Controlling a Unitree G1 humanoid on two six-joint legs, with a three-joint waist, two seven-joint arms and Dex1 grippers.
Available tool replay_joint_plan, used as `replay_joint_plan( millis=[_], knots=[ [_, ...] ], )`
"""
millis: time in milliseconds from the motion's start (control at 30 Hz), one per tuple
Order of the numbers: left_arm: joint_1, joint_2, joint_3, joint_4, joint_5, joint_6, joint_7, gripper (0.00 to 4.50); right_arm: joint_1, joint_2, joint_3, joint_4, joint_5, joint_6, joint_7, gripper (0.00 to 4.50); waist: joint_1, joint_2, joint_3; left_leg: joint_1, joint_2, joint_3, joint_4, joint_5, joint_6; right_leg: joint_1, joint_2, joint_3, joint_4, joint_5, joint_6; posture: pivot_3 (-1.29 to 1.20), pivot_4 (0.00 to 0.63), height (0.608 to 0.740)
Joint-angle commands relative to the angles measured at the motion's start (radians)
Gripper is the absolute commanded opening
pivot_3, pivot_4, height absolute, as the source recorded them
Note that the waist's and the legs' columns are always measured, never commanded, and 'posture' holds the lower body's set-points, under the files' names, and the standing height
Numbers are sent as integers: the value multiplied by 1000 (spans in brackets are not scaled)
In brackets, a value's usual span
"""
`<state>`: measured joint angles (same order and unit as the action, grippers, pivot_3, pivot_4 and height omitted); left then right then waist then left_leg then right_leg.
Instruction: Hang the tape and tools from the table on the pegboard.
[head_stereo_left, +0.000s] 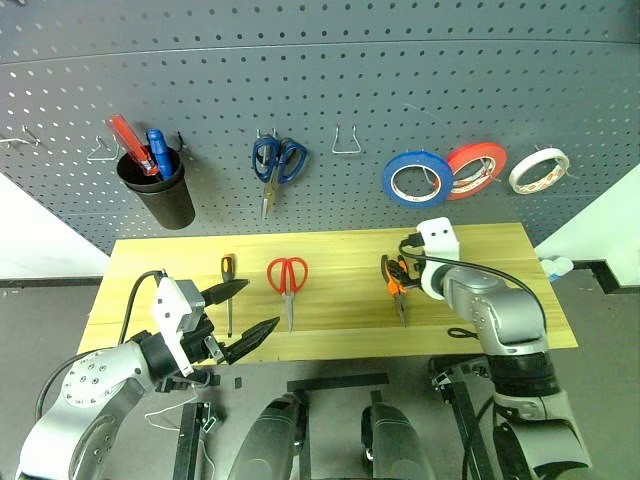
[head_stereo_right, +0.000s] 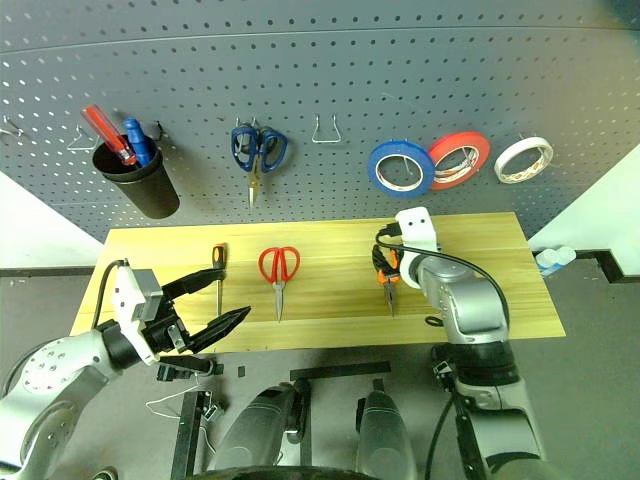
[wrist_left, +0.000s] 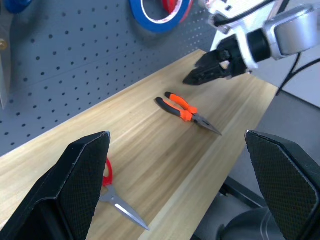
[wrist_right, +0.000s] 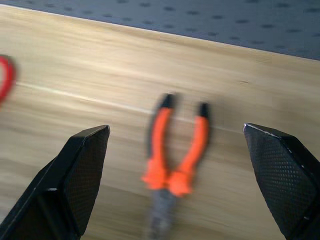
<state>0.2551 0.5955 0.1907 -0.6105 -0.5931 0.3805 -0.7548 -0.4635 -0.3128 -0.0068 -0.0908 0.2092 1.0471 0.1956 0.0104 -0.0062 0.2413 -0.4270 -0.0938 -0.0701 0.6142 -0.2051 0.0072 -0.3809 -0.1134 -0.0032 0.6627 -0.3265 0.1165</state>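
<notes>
Silver arms, blk fingers (head_stereo_left: 228, 290), blk cables

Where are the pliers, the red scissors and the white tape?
pliers (wrist_right: 172, 150): right wrist view, on the orange handles.
red scissors (head_stereo_left: 288, 275): left eye view, on the red handles.
white tape (head_stereo_left: 539, 170): left eye view, on the ring's band.

A workshop corner here: a grey pegboard (head_stereo_left: 330, 80) hung with tape rolls (head_stereo_left: 417, 178) and blue scissors (head_stereo_left: 277, 160), a wooden worktop (head_stereo_left: 330, 330) below carrying hand tools.
</notes>
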Motion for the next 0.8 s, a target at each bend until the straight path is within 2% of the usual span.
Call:
replay_joint_plan(
  millis=[33,400,800],
  knots=[
    [34,1,18,-54,1,-21,7,4500,-28,23,-1,-1,-5,40,-19,4469,1,0,0,0,0,0,0,0,0,-1,0,0,0,0,0,60,222,740],
    [94,-2,14,-99,4,-10,51,4500,-77,98,-8,43,-47,114,-105,4469,-2,0,0,-1,0,0,-1,0,0,-3,0,0,0,0,-1,59,253,740],
    [128,4,20,-130,-10,9,79,4500,-171,168,-54,195,-53,171,-157,4469,-6,0,2,-5,0,0,-2,0,0,-7,-1,0,0,-1,-2,59,278,740]
  ],
)
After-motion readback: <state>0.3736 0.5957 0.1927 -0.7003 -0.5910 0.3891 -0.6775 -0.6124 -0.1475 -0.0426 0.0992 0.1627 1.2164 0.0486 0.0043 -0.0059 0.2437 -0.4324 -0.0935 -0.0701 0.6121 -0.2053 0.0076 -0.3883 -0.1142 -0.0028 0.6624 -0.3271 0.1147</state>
